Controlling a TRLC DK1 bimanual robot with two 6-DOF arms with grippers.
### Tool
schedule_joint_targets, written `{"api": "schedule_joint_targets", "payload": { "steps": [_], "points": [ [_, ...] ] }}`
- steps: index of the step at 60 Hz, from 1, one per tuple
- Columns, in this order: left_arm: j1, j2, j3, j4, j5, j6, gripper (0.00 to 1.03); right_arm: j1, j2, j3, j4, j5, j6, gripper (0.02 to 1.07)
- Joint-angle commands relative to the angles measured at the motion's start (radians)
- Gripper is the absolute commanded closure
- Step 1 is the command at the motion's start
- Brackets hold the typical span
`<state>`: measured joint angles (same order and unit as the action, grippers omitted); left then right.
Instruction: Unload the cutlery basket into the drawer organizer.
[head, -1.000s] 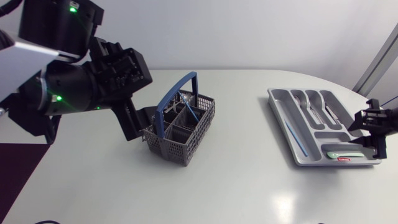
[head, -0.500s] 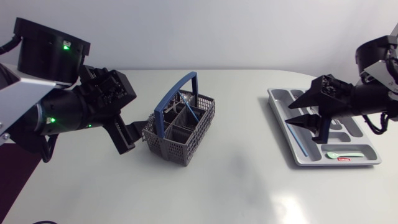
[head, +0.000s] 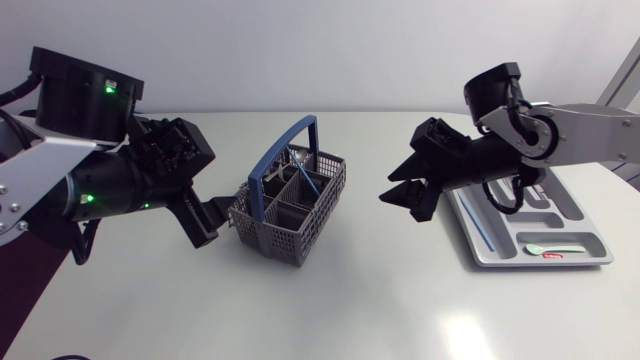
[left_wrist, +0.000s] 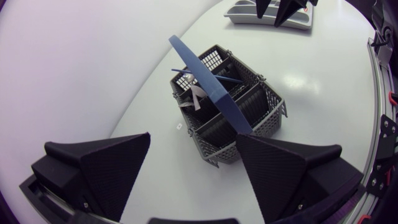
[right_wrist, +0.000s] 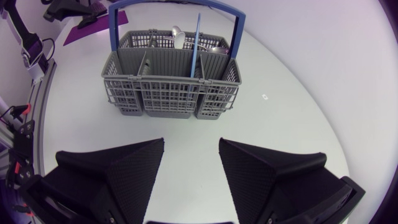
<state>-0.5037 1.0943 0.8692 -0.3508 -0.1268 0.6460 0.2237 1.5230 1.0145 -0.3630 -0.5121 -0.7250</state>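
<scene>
Table (head: 380, 300) bears basket (head: 290, 215) between left gripper (left_wrist: 193, 142) and right gripper (right_wrist: 191, 142), both spread, seemingly empty.

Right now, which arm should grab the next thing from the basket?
Probably the right: its open pincer points at the basket, and the organizer lies on its side.

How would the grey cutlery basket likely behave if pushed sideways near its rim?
Probably light: the basket is open plastic mesh holding few utensils. It would likely slide on the smooth table rather than tip, given its wide base; a push high on the upright handle might tip it.
</scene>
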Motion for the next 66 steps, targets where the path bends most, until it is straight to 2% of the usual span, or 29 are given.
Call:
{"api": "schedule_joint_targets", "payload": {
  "steps": [1,6,11,16,21,23,24,25,32,37,46,57,66],
  "points": [
    [0.013,0.024,-0.027,0.022,0.010,-0.032,0.07,0.011,0.055,0.047,0.015,0.001,0.072,0.41],
    [0.053,0.068,-0.032,0.072,0.010,-0.025,0.07,0.025,0.108,0.082,0.012,-0.003,0.099,0.41],
    [0.131,0.151,-0.015,0.108,0.010,-0.009,0.11,0.046,0.124,0.087,0.012,-0.003,0.110,0.45],
    [0.206,0.233,0.022,0.119,0.044,-0.011,0.21,0.069,0.138,0.084,0.016,-0.003,0.130,0.63],
    [0.254,0.289,0.053,0.121,0.087,-0.023,0.42,0.082,0.164,0.088,0.019,-0.003,0.145,0.82],
    [0.258,0.300,0.053,0.130,0.088,-0.023,0.46,0.086,0.181,0.095,0.021,-0.003,0.153,0.90],
    [0.258,0.317,0.051,0.148,0.092,-0.026,0.57,0.092,0.200,0.104,0.024,-0.002,0.157,0.98],
    [0.258,0.326,0.051,0.159,0.092,-0.026,0.60,0.095,0.209,0.108,0.025,-0.002,0.159,1.01],
    [0.257,0.361,0.059,0.196,0.096,-0.023,0.74,0.126,0.250,0.136,0.030,0.007,0.187,1.01],
    [0.257,0.408,0.076,0.204,0.121,-0.022,0.79,0.160,0.276,0.162,0.036,0.030,0.210,1.01],
    [0.238,0.473,0.085,0.204,0.196,-0.019,0.79,0.197,0.319,0.222,0.042,0.057,0.262,1.01],
    [0.172,0.477,0.063,0.161,0.271,-0.002,0.79,0.186,0.381,0.315,0.032,0.057,0.318,1.01],
    [0.114,0.447,0.030,0.121,0.288,0.009,0.79,0.183,0.424,0.363,0.009,0.058,0.325,1.01]
  ]
}}
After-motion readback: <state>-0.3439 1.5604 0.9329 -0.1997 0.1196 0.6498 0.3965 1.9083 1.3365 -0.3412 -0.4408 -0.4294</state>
